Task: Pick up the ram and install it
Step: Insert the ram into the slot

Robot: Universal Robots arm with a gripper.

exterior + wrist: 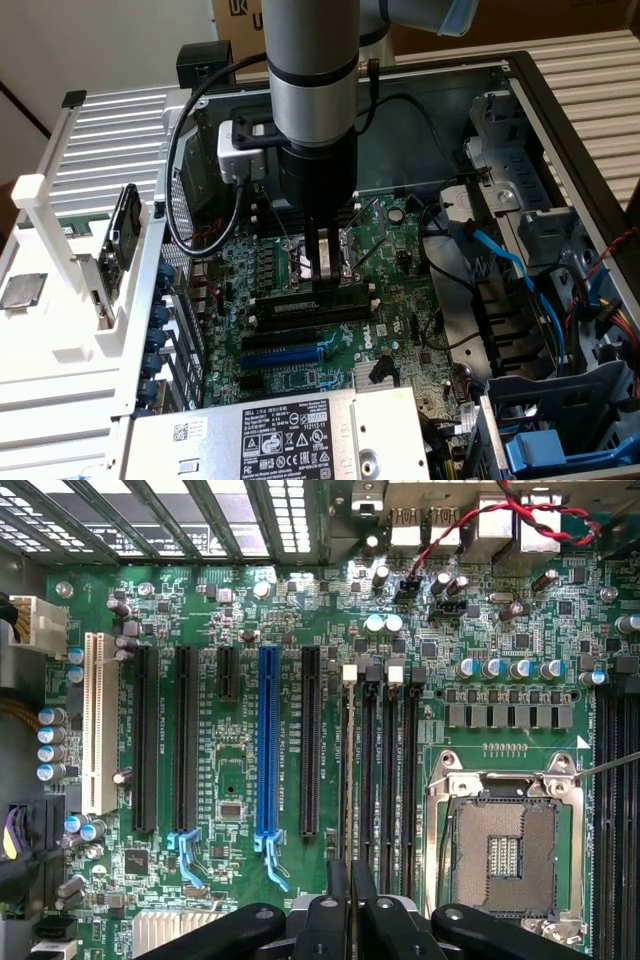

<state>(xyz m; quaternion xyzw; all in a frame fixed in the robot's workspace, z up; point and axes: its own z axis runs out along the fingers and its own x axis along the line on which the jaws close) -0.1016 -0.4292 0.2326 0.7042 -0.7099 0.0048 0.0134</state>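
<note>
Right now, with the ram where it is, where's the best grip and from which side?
Take the ram by its upper long edge, about mid-length, coming straight down from above, with a finger on each flat face. It stands on edge, in line with the memory slots, and they flank it closely, so only the top is free. The hand appears to grip it this way.

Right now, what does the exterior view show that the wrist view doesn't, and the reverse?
Exterior only: the arm, a white rack at the exterior view's left, the power supply, blue cables.
Wrist only: a white slot.
Both: the pincer shut on the ram at the memory slots, the blue slot, the CPU socket.
</note>
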